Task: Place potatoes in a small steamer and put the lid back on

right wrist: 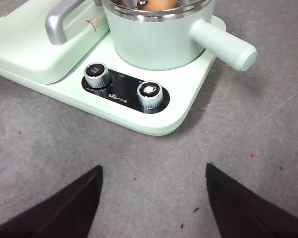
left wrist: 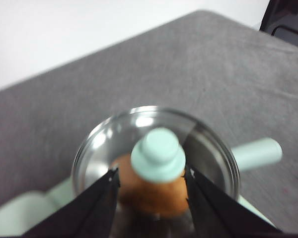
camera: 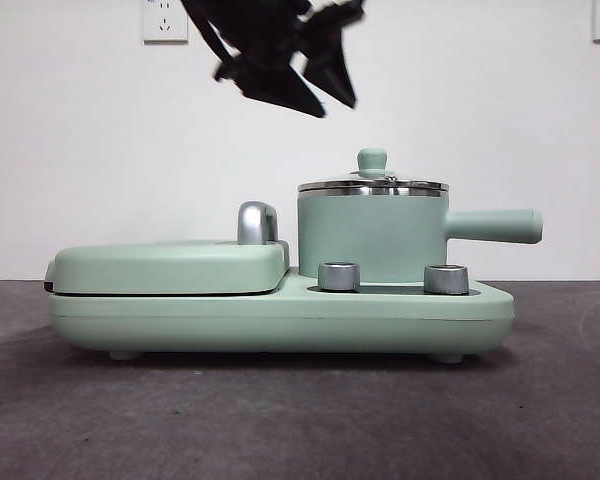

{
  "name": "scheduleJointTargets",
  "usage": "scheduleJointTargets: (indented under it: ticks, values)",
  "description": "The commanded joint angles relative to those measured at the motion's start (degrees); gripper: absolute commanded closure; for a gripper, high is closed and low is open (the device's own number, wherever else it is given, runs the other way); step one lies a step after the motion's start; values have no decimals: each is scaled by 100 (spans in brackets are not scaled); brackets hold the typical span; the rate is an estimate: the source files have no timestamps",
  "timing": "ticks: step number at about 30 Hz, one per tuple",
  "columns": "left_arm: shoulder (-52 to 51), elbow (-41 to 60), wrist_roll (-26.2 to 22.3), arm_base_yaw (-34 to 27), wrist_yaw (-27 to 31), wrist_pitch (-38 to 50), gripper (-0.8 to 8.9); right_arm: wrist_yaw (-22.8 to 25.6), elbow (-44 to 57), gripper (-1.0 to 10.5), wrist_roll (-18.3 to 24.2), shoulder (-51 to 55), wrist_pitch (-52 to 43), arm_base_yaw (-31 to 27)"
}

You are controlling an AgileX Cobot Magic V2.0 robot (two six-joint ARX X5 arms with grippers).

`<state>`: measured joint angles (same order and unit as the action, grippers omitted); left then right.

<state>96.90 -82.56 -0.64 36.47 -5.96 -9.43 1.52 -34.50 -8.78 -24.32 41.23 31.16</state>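
1. One egg (left wrist: 154,196) sits inside the small steamer (camera: 372,238), orange-brown under the glass, plain to see in the left wrist view.
2. And the lid (camera: 372,183) is on: its steel rim rests level on the pot's rim, right of centre in the front view, mint knob pointing straight up.
3. Left gripper (left wrist: 151,186) now: jaws part open, up above the knob, gripping nothing.
4. In the front view that gripper (camera: 315,100) hangs blurred at the upper middle of the frame, above and a little left of the lid, well clear of the knob.
5. Right gripper (right wrist: 154,198): jaws wide apart and empty, over bare grey table (right wrist: 268,163), the cooker just ahead of it.
6. The steamer stands on the right half of the mint green cooker base (camera: 280,320), straight handle poking out toward the right of the front frame.
7. Two silver dials (right wrist: 98,75) sit on the base in front of the pot, side by side.
8. Left half of the front frame: the flat griddle cover (camera: 170,266) lies closed, chrome handle (camera: 257,223) at its right end, just beside the pot.
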Motion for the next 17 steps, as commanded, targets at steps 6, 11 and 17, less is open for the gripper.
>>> scheduleJointTargets:
  ticks: [6,11,17]
  values:
    - [-780,50,535,-79,-35,-798,597,-2,-31,621,55,-26,-42,37]
    - [-1635,841,719,-131,-31,-695,597,-2,-33,621,59,-28,-44,37]
    - [-3021,2356,1029,-175,39,-407,597,-42,-33,621,70,-101,-50,37]
